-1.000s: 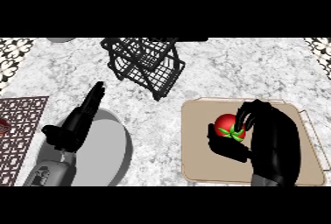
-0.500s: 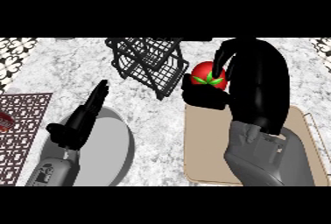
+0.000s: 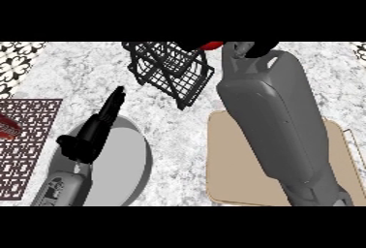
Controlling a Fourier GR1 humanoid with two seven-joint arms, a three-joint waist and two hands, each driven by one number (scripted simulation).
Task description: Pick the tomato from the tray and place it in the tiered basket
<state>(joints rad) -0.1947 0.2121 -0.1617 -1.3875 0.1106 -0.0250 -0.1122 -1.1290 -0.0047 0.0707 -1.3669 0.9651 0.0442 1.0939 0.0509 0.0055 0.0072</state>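
The red tomato (image 3: 209, 45) shows only as a small patch at the picture's upper edge, just above the far rim of the black wire tiered basket (image 3: 170, 70). My right hand (image 3: 247, 48) is curled round it, stretched far out, and is mostly cut off by the edge. Its grey forearm crosses over the beige tray (image 3: 236, 191), which lies bare at the lower right. My left hand (image 3: 91, 136) rests open at the lower left, fingers straight and pointing away from me.
A grey round plate (image 3: 129, 167) lies under and beside my left hand. A dark patterned mat (image 3: 25, 145) with a red object (image 3: 7, 127) on it sits at the left edge. Marble counter surrounds the basket.
My right hand has carried the tomato up off the tray and away from me, to the basket's far rim. The left hand has stayed still.
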